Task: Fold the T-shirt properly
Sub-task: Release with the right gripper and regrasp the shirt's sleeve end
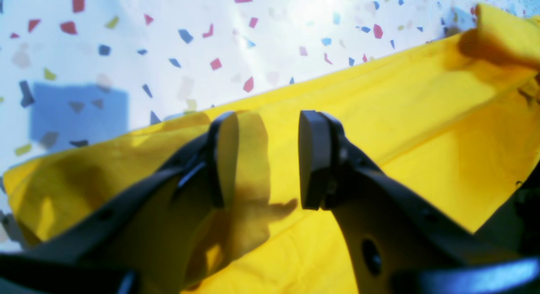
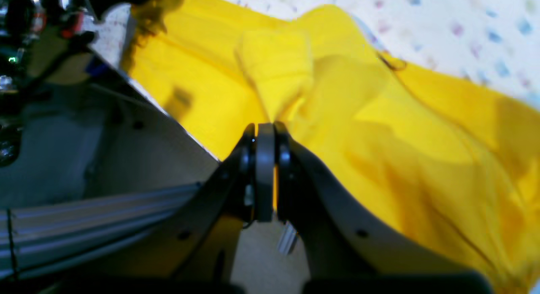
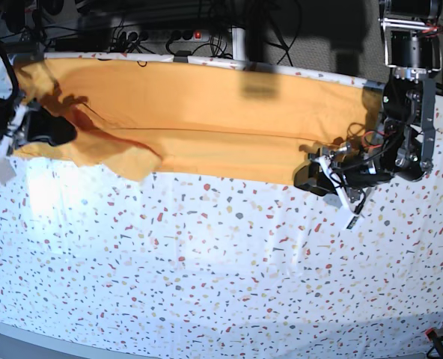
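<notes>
While the T-shirt (image 3: 206, 120) lies stretched along the tablecloth's (image 3: 221, 269) far edge, right gripper (image 2: 265, 129) is clamped on a bunched fabric corner, prob. anchoring it; left gripper (image 1: 268, 159) hangs partly open over the hem, holding nothing, likely pre-grasp.

light: bright overhead | glare: left wrist washed out | blur: right wrist soft | shadows: hard
</notes>
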